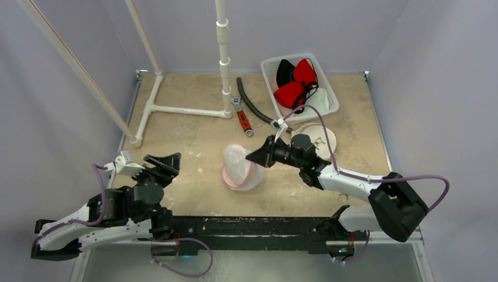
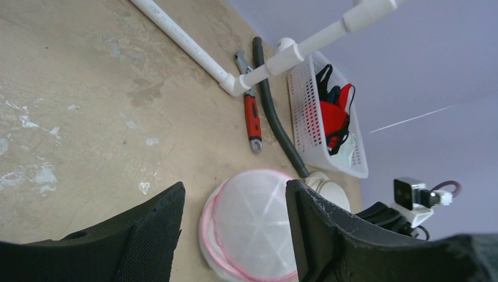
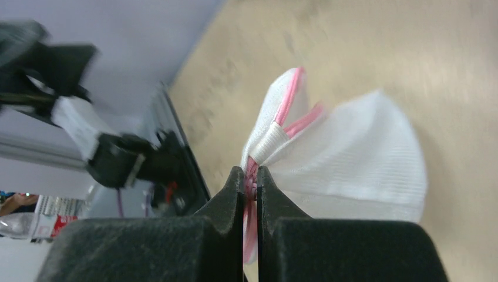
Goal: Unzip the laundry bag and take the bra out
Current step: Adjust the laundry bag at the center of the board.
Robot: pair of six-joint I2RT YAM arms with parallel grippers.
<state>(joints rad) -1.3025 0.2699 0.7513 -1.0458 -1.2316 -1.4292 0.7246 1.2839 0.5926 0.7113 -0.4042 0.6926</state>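
Note:
The laundry bag (image 1: 239, 168) is a white mesh dome with a pink zipper rim, lying mid-table. It also shows in the left wrist view (image 2: 255, 226) and the right wrist view (image 3: 346, 153). My right gripper (image 1: 256, 157) is shut on the bag's pink rim at its right edge (image 3: 251, 179) and lifts that edge. My left gripper (image 1: 167, 166) is open and empty, left of the bag, which shows between its fingers (image 2: 158, 217). A cream bra (image 1: 319, 137) lies behind the right arm. Red and black bras (image 1: 296, 82) sit in the white basket (image 1: 270, 66).
A white pipe frame (image 1: 176, 109) stands at the back left. A red-handled wrench (image 1: 242, 119) and a black hose (image 1: 251, 104) lie between the frame and the basket. Walls close in the table on three sides.

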